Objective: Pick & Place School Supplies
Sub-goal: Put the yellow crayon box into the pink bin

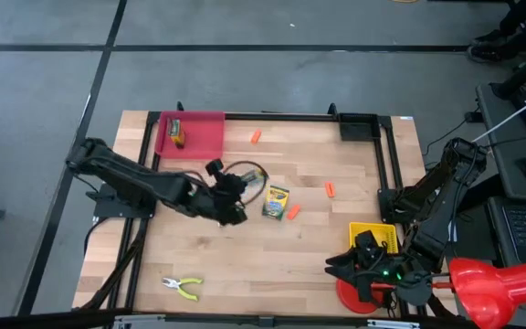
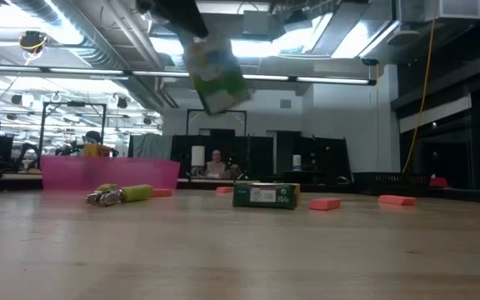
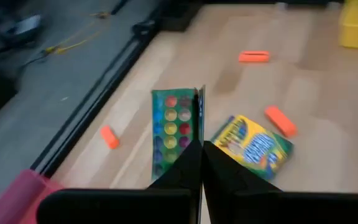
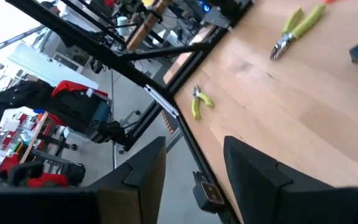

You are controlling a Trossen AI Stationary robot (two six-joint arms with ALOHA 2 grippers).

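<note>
Green, flat and thin, a cardboard paint-palette card with rows of coloured dots [image 3: 178,134] is pinched edge-on in the left end effector [image 3: 201,163], whose fingers are pressed together on it, lifted clear above the wooden counter [image 1: 245,260] near its middle. The carry step appears to be in hand; next it likely needs moving over the flat pink tray [image 1: 204,135] and letting go. A green-and-yellow crayon box [image 1: 276,202] lies just beside, with small orange stubby pieces [image 1: 331,189] scattered near and yellow-green-handled pliers [image 1: 182,287] at the front edge. The right end effector [image 4: 194,165] waits spread by the yellow mesh basket [image 1: 383,236].
</note>
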